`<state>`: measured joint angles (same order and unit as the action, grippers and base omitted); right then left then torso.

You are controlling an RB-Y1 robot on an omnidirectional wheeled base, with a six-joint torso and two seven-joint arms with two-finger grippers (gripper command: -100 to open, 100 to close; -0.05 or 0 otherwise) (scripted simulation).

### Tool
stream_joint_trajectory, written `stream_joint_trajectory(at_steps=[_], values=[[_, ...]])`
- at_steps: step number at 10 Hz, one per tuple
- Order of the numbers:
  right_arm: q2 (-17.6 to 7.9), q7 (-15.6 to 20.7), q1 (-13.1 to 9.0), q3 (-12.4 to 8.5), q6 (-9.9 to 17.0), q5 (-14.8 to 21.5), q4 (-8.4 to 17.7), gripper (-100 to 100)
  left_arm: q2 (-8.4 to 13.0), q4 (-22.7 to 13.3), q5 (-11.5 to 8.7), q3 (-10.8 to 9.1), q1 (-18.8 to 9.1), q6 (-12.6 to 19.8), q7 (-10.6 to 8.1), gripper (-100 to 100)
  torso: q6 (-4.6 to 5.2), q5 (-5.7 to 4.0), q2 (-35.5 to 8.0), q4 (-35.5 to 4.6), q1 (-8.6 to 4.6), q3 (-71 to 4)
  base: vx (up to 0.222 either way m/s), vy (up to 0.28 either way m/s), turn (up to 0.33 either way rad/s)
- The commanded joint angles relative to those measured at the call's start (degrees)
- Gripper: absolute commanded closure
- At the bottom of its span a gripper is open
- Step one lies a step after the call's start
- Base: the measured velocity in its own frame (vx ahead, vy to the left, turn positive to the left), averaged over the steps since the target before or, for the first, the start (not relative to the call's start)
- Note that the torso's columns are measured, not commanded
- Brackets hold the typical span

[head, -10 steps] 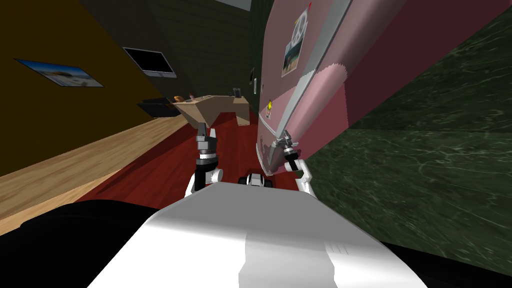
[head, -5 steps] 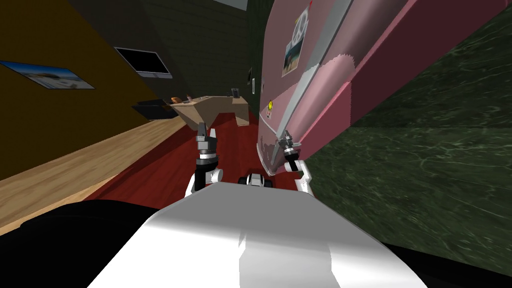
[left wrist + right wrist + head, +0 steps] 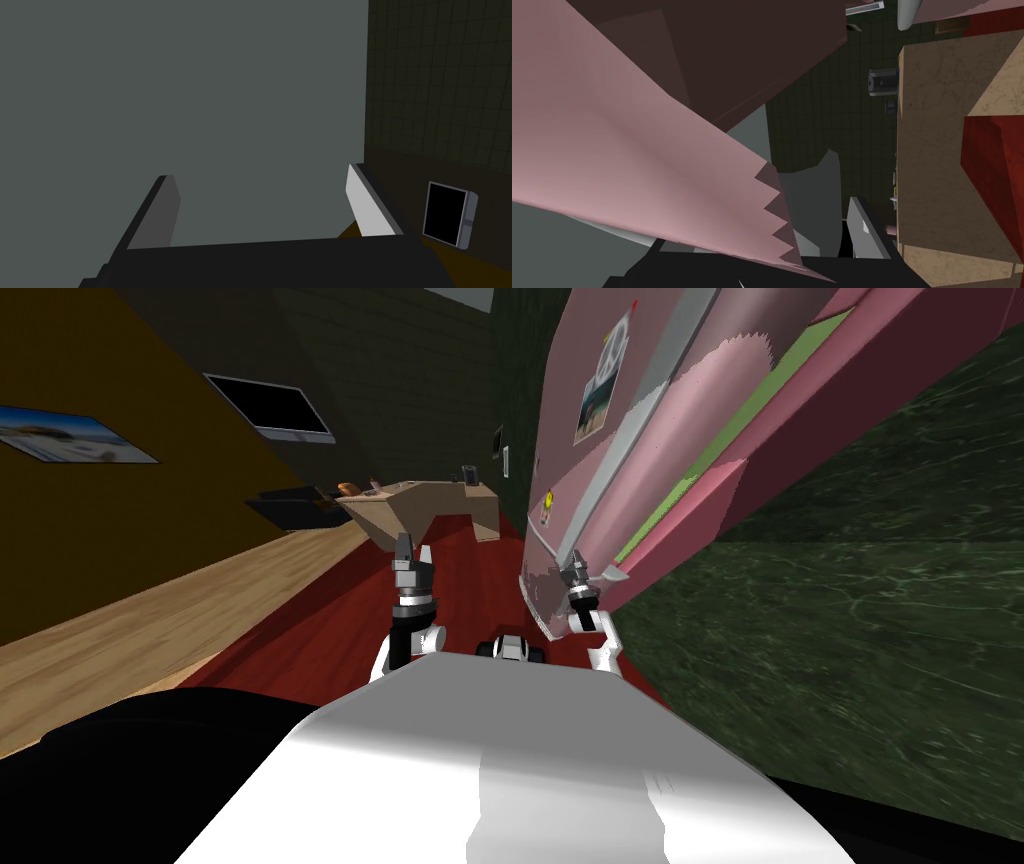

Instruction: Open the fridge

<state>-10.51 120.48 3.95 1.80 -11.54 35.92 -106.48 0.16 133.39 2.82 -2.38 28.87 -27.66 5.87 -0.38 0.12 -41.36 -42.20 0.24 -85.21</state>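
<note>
Fridge (image 3: 860, 358) at my 1 o'clock is pink, door (image 3: 565, 468) ajar; right gripper (image 3: 577, 560) at its grey handle (image 3: 628, 438), grip I cannot tell; left gripper (image 3: 413, 546) wide.

I see a tall pink fridge (image 3: 880, 348) leaning in my rolled head view. Its front door (image 3: 565, 503) carries a photo (image 3: 595, 400) and a long grey bar handle (image 3: 625, 448). The door stands slightly ajar, with a green strip (image 3: 700, 468) showing in the gap.

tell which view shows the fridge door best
The head view: it shows the pink fridge door ajar, a green strip in the gap, and the right gripper at its grey handle. The right wrist view shows a pink slab of it; the left wrist view faces elsewhere.
</note>
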Motion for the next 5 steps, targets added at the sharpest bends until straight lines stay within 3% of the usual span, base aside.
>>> stream_joint_trajectory(at_steps=[1, 5], values=[[1.3, 1.3, -0.5, -1.0, 1.5, 0.3, -0.6, 100, 0.0, 0.0, 0.0, 0.0, 0.0, 0.0, 0.0, 0, 0.04, 0.02, 0.0, 0.0, -0.08, 0.0, -0.021, 0.239, -0.044], [4.3, 4.0, 0.3, -3.0, 3.6, 1.0, -1.8, 100, 0.0, 0.0, 0.0, 0.0, 0.0, 0.0, 0.0, 0, 0.06, -0.01, -0.2, 0.0, 0.05, 0.1, 0.012, 0.315, -0.077]])
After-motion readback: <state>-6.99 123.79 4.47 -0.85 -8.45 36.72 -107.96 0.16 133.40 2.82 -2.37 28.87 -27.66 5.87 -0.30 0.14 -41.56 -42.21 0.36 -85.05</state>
